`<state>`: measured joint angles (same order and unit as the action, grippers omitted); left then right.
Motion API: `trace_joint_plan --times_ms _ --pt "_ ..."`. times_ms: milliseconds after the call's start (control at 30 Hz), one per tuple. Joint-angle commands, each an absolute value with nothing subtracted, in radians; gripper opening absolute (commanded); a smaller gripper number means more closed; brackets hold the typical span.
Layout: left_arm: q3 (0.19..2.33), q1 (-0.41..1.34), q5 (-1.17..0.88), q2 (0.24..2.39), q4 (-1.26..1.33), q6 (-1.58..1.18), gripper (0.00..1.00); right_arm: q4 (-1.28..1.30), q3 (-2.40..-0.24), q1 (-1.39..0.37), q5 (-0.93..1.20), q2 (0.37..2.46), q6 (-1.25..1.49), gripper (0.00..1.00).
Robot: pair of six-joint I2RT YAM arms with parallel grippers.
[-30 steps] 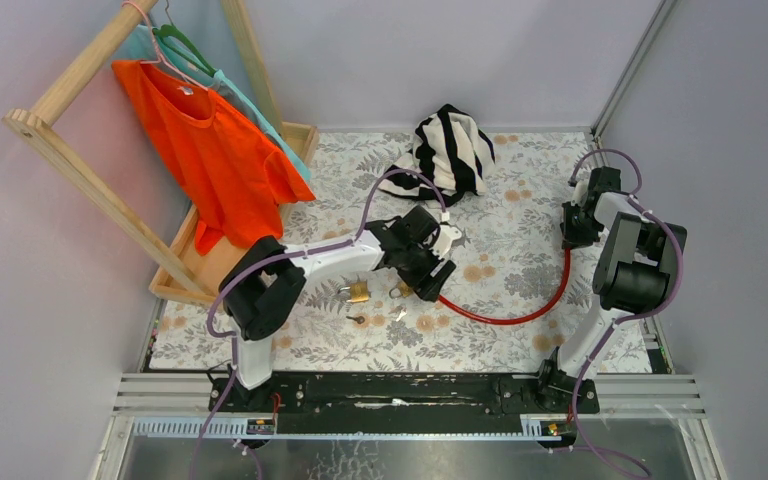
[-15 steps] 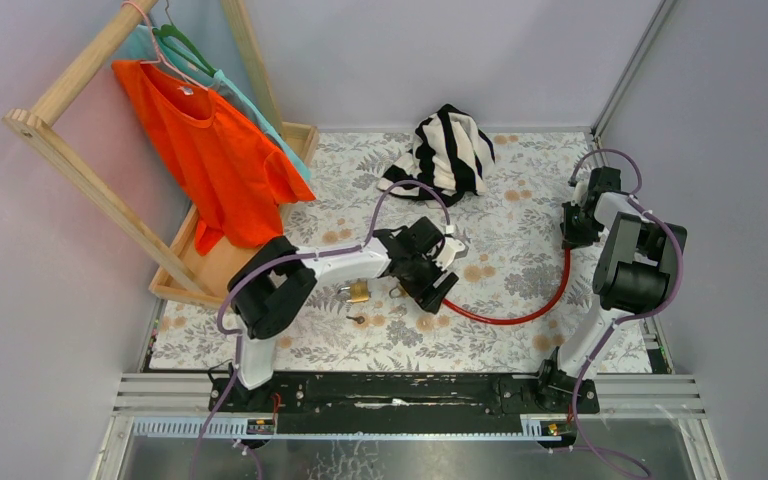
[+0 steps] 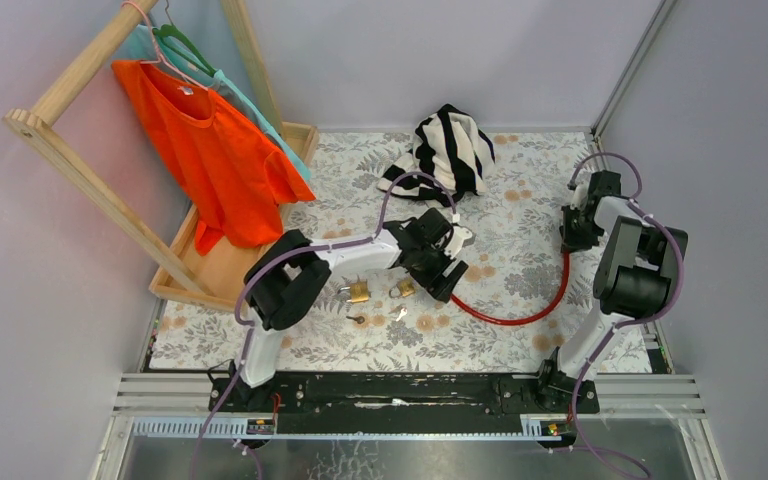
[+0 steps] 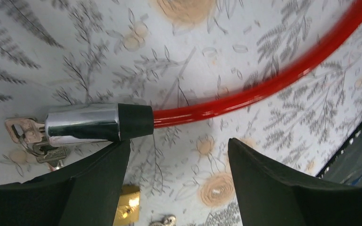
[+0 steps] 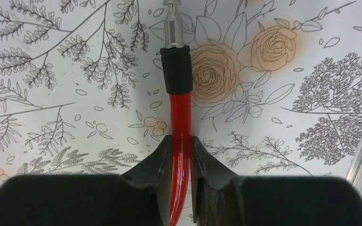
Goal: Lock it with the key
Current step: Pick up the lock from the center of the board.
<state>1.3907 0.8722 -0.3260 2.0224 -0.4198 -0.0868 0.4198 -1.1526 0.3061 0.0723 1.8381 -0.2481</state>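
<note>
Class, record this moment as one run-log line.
left gripper: open, at chrome lock barrel | right gripper: shut on red cable | keys: at barrel's end

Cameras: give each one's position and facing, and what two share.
Top external: high behind the left arm and right arm, both in view, looking down on the table.
Left wrist: on the left arm, looking down past the open left gripper at the cable and its chrome end.
Right wrist: on the right arm, looking down past the right gripper, shut on the cable.
Shared: all three show the cable.
</note>
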Motion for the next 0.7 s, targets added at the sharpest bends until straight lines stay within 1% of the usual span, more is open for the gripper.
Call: trace_joint_plan --times_ms 0,233,500,667 --pt "1.473 0.855 -0.285 2.094 -0.397 -0.13 0.83 0.44 -1.118 0.308 0.136 1.778 -0.236 0.21" --pt "1.551 0.831 -0.254 2.181 -0.395 -0.205 0.81 0.47 -1.081 0.306 0.263 1.772 -0.159 0.16" --pt "1.601 0.817 -0.182 2.243 -0.399 -0.244 0.79 0.453 -1.05 0.285 0.312 1.752 -0.086 0.13" --pt "1.611 0.816 -0.115 2.274 -0.398 -0.222 0.71 0.455 -1.036 0.256 0.339 1.741 -0.051 0.12"
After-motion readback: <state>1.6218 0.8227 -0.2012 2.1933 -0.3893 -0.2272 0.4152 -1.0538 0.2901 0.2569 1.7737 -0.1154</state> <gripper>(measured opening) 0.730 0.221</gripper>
